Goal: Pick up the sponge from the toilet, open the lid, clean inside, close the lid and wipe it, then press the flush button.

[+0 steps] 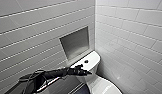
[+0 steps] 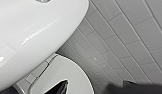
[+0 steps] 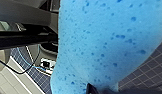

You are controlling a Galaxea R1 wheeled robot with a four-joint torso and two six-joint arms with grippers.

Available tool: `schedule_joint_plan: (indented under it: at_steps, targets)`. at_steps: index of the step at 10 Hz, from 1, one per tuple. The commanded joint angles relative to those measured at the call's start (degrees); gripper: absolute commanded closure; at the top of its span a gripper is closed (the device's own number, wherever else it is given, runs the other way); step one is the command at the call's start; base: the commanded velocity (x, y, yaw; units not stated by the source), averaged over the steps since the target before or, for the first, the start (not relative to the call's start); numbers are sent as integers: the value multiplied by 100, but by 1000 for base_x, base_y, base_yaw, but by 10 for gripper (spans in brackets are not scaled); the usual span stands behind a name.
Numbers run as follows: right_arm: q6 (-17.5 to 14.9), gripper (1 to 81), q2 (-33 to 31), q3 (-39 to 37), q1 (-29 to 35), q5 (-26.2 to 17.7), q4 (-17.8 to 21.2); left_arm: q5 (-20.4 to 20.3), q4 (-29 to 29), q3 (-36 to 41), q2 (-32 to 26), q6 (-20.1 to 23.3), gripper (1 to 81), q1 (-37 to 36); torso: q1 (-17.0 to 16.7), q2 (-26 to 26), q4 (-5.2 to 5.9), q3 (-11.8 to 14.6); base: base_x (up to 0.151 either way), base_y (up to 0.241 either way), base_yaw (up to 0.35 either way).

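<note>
The white toilet (image 1: 95, 75) stands in the corner, its flat tank top (image 1: 92, 60) carrying a round flush button (image 1: 86, 61). The oval lid (image 1: 107, 87) lies shut over the bowl. My left gripper (image 1: 85, 70) hovers open at the tank's near edge, just in front of the button, holding nothing. From the left wrist, the glossy tank (image 2: 34, 37) looms close with the lid (image 2: 72, 72) below it and a dark fingertip (image 2: 59, 87) at the edge. The bright blue sponge (image 3: 107, 45) sits pressed in my right gripper, a dark finger (image 3: 93, 89) against it.
White tiled walls meet in a corner right behind the toilet. A recessed niche (image 1: 75, 45) is set in the left wall above the tank. Dark gridded floor tiles (image 3: 147, 70) and part of the robot's base (image 3: 45, 63) show past the sponge.
</note>
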Motion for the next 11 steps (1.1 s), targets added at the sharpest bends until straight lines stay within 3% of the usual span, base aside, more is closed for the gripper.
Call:
schedule_joint_plan:
  at_steps: [1, 6, 11]
  targets:
    - [-11, 811, 35, 78, 26, -389, 38, 479, -259, -1106, 546, 0, 10, -1460, 0, 0, 0, -163, 0, 0, 0]
    - [-20, 811, 62, 87, 27, -389, 29, 558, -444, -1811, 978, -9, 10, -2314, 4, 5, -2, -273, 0, 0, 0]
    - [-11, 811, 71, 87, 0, -389, 46, 514, 145, -3235, 1742, -9, 10, -2402, 6, 7, -2, -275, 0, 0, 0]
